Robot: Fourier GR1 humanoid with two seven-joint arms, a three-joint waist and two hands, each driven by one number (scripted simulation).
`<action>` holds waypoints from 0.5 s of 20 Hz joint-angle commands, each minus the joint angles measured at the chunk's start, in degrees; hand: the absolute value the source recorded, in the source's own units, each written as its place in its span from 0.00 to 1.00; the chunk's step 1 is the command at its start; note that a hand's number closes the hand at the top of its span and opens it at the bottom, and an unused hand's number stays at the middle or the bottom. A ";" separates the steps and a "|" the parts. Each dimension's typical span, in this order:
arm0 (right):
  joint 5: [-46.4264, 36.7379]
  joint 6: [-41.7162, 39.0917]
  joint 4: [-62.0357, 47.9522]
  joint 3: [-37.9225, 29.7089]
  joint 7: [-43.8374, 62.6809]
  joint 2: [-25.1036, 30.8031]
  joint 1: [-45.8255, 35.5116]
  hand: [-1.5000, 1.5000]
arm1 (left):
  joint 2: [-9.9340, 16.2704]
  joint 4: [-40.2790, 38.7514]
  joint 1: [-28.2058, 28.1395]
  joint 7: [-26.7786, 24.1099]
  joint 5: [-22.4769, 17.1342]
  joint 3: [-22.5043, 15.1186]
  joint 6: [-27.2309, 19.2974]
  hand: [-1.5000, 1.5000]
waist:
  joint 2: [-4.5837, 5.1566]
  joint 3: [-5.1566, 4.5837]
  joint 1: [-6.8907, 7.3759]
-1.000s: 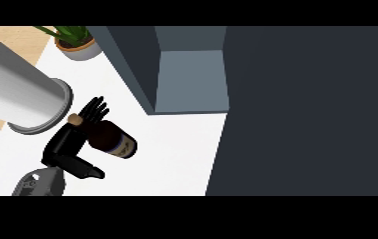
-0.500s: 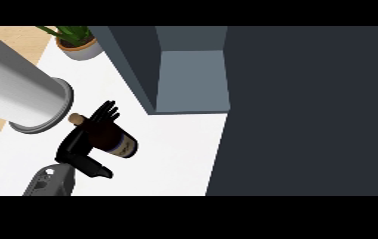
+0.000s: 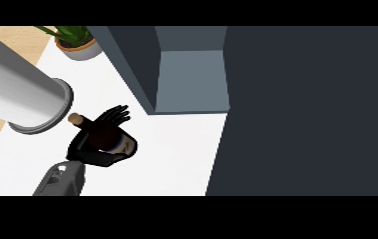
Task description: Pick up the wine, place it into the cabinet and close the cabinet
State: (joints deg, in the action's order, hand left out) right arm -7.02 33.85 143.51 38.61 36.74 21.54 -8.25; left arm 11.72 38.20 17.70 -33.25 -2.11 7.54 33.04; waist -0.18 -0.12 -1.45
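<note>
My left hand (image 3: pixel 96 138) has slid a bit further over the wine (image 3: pixel 111 142) since half a second ago, thumb now curled round the dark glossy bottle, fingers fanned straight above it. I see the bottle on the white counter (image 3: pixel 177 158), tan cork end toward the big matte grey cylinder (image 3: pixel 29 100). Open cabinet (image 3: pixel 190 80) has flat grey-blue panels; leafy potted plant (image 3: pixel 74 42) top left.

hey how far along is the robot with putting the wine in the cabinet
Nothing is finished yet. In hand: the one visible hand, at the view's left, lies over the wine bottle on the white counter, thumb curled beneath it, fingers fairly straight, cork end poking out. Left: lifting the bottle, placing it inside the open cabinet, then closing the cabinet.
</note>
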 commanded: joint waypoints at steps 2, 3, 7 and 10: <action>-6.16 0.40 7.21 -0.59 4.55 0.34 -0.28 0.00 | 0.37 -1.43 1.76 -2.13 -2.03 0.83 4.65 1.00 | 0.01 0.02 0.68; -4.65 -0.43 11.98 -1.75 4.15 3.39 2.37 0.00 | -0.10 -1.57 2.24 -2.18 -1.29 0.61 2.37 1.00 | -0.05 0.04 0.21; -5.23 -0.22 9.58 -0.08 2.88 2.95 2.62 0.00 | 0.49 0.85 -0.19 -6.85 0.65 -1.05 1.08 1.00 | -0.05 0.04 0.62; -1.17 -0.82 8.53 -1.97 -1.46 3.35 5.07 0.00 | 0.89 1.39 -0.58 -7.38 -0.48 0.22 -0.76 1.00 | 0.04 0.11 0.93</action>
State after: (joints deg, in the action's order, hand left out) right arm -6.50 34.03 143.58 37.38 34.16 23.79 -6.51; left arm 11.40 38.60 17.87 -36.69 -1.82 6.78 30.25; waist -0.20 -0.07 -1.02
